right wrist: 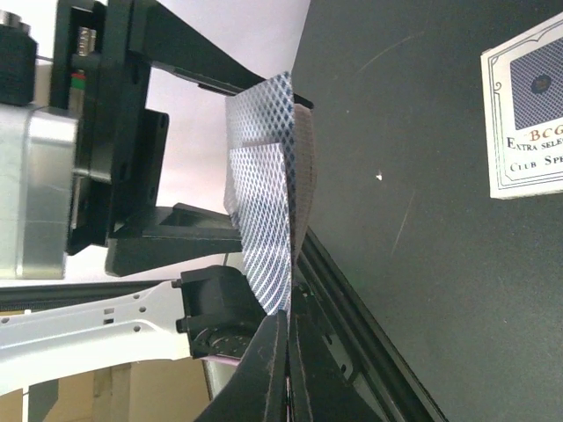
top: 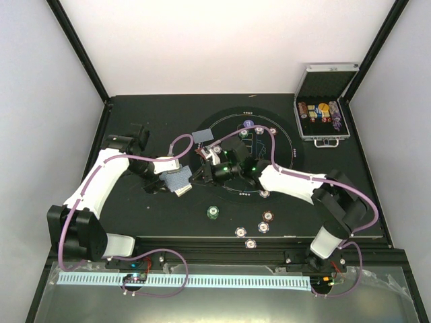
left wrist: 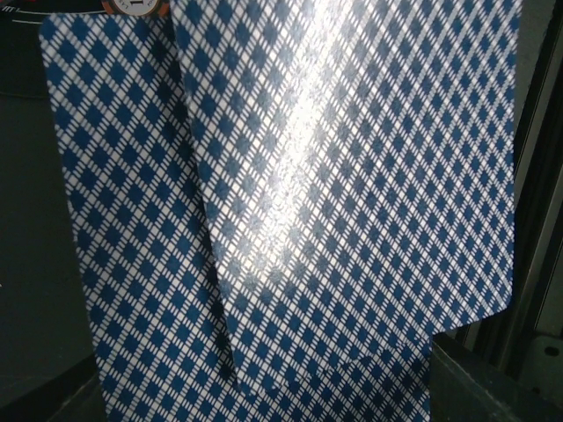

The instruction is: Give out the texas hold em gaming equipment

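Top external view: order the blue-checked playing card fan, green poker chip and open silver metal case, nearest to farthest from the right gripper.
1. Blue-checked playing card fan: pinched by the right gripper.
2. Green poker chip: on its near side.
3. Open silver metal case: far right corner.

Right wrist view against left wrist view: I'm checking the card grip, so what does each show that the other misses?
Only the right wrist view shows the right gripper pinched shut on the lower edge of the blue-diamond-backed playing cards, plus a white printed card box. Only the left wrist view shows a round brown-and-white poker chip at its top edge. Both show the splayed cards held in the left gripper, seen in the left wrist view only as dark corners.
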`<action>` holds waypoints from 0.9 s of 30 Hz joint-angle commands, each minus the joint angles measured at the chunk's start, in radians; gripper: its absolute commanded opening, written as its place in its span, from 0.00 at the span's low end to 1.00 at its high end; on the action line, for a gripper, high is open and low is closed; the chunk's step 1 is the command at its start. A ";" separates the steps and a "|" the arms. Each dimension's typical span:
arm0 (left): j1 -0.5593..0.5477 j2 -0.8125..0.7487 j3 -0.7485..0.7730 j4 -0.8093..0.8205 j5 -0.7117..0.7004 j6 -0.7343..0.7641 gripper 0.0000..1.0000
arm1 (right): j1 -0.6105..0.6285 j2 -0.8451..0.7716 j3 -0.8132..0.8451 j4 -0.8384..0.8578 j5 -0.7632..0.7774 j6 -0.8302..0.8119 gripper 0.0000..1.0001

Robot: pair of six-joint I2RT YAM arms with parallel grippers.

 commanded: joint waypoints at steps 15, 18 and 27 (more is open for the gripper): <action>0.005 -0.011 0.036 -0.014 0.019 0.015 0.02 | -0.031 -0.139 -0.094 0.027 -0.030 0.018 0.01; 0.005 -0.010 0.037 -0.014 0.019 0.015 0.02 | -0.039 -0.152 -0.101 0.027 -0.034 0.017 0.01; 0.005 -0.007 0.035 -0.013 0.015 0.015 0.02 | -0.115 -0.219 -0.136 0.043 -0.069 0.033 0.01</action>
